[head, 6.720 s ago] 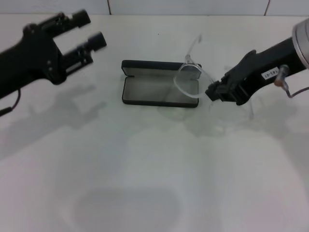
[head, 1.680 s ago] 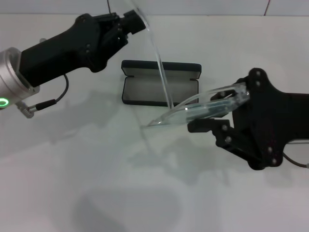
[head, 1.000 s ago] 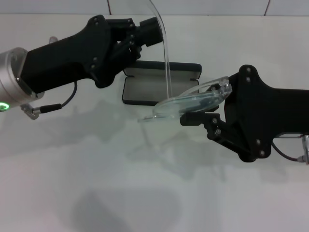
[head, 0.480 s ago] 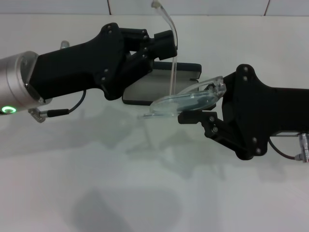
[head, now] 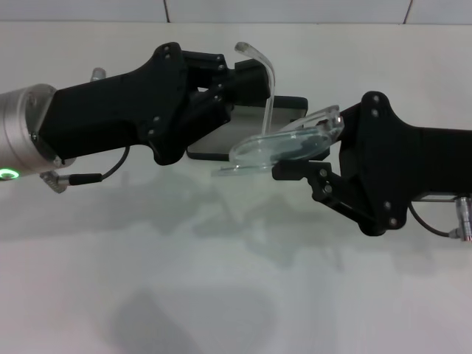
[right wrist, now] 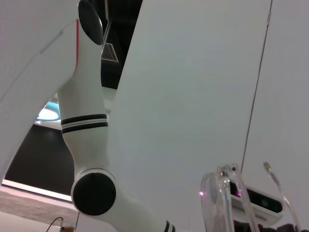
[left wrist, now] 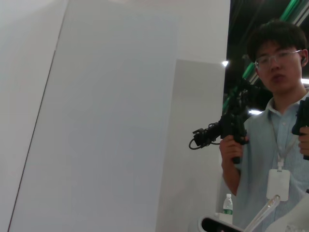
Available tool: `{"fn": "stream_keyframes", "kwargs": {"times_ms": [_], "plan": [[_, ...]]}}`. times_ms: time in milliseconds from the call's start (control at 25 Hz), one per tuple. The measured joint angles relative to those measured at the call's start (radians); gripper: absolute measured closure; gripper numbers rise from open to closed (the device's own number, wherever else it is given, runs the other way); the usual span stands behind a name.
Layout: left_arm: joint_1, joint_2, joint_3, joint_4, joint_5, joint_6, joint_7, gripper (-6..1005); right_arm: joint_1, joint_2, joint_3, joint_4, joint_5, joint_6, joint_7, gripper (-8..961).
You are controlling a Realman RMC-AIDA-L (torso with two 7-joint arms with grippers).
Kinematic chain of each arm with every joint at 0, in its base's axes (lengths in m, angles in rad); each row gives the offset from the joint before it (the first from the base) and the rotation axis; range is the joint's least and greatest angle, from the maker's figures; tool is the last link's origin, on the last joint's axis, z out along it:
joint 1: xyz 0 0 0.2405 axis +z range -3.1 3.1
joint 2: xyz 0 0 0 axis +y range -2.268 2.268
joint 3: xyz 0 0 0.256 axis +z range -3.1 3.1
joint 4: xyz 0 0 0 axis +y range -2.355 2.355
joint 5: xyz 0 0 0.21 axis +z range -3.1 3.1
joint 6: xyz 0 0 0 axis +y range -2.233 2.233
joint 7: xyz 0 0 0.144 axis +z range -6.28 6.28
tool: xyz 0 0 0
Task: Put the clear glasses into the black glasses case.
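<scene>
Two grippers are shown working together on the clear glasses, which are held in the air well above and in front of the black glasses case. At left, the left gripper has its jaws against one upright temple arm; whether they pinch it or merely press it cannot be told. The case lies open on the white counter, largely hidden behind that gripper. At right, the right gripper has its jaws clamped on the frame's front. The step in hand is judged to be folding the temple; next, the folded frame must be lowered flat into the lined tray. The glasses are of colourless, glossy plastic with thin curved arms; the case is matt black, rectangular, with rounded corners.
</scene>
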Motion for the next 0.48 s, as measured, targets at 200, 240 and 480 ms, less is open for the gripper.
{"fn": "stream_keyframes", "kwargs": {"times_ms": [200,240,480], "plan": [[0.017,-0.002,-0.057,-0.006,-0.029,-0.008,0.021,953,0.007,0.000,-0.005,0.000,-0.005,-0.006,-0.005,898],[0.023,-0.002,-0.076,-0.008,-0.037,-0.009,0.022,953,0.006,0.001,-0.005,-0.003,-0.005,-0.010,-0.008,898],[0.050,0.001,-0.136,-0.009,-0.040,-0.010,0.023,953,0.003,0.000,-0.001,-0.015,0.000,-0.035,-0.008,897]]}}
